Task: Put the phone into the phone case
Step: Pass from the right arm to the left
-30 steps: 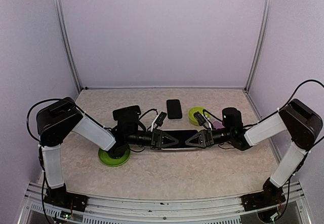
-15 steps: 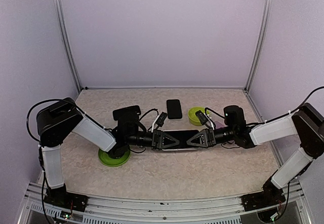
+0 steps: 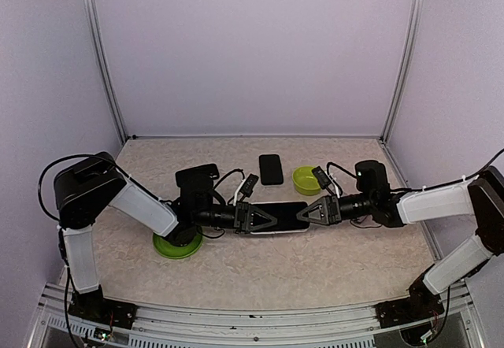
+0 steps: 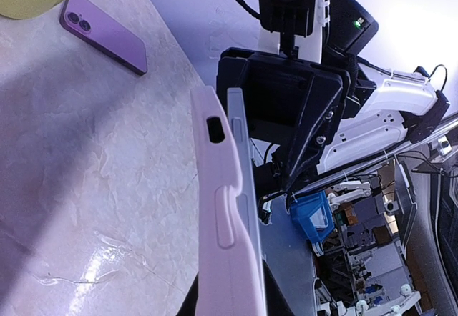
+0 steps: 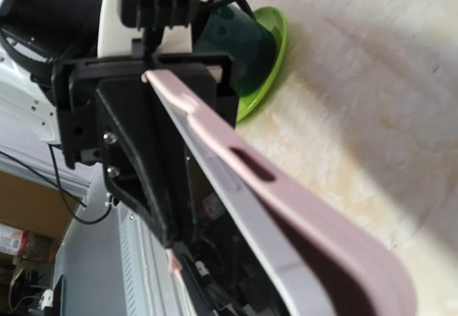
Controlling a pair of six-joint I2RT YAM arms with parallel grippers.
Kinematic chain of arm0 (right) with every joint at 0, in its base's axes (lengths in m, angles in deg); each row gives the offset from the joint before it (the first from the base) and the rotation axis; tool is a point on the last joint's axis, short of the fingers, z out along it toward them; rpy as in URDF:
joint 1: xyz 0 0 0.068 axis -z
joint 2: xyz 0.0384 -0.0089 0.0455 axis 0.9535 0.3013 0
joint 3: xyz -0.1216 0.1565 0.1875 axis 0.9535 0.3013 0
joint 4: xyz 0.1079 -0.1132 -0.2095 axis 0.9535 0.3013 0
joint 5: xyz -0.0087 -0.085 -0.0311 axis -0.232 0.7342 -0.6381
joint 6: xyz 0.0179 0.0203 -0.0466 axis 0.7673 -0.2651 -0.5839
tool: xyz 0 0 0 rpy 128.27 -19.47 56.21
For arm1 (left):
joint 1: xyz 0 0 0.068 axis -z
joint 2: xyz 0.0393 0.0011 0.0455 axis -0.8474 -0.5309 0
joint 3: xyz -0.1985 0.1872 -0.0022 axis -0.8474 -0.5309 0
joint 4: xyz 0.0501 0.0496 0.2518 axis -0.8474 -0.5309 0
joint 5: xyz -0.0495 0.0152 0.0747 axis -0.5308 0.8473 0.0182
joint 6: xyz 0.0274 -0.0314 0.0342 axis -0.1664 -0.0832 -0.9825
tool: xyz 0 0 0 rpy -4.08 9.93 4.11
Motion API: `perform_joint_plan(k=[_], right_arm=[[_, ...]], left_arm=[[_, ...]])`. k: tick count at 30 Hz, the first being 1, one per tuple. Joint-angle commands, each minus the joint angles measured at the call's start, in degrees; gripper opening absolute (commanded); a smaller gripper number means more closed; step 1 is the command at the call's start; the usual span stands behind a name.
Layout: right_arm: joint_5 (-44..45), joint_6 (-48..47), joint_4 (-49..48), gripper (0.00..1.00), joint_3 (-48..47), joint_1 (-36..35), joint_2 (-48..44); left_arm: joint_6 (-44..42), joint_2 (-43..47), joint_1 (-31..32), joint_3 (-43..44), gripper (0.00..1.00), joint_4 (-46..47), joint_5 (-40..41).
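Phone case point(image 3: 282, 216) in left hand point(image 3: 253, 217)

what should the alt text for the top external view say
The left gripper holds one end of a cased phone at centre, with the right gripper at its other end. Behind them lie a second phone and a yellow-green bowl; a green dish sits nearer, to the left.
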Motion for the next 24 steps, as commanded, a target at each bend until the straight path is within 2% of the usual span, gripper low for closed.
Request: perform_joint_plan(k=[1,24], right_arm=[[2.45,-1.66,1.77,0.43,1.1,1.27,-1.71],[4.68,-4.7,8.69,0.45,2.36,3.95,-9.62]], left_arm=[[-0.72,3.73,0.23,-0.06,0.0,5.52,-2.1],[-2.04,6.06,0.12,0.07,0.0,4.3,-3.77]])
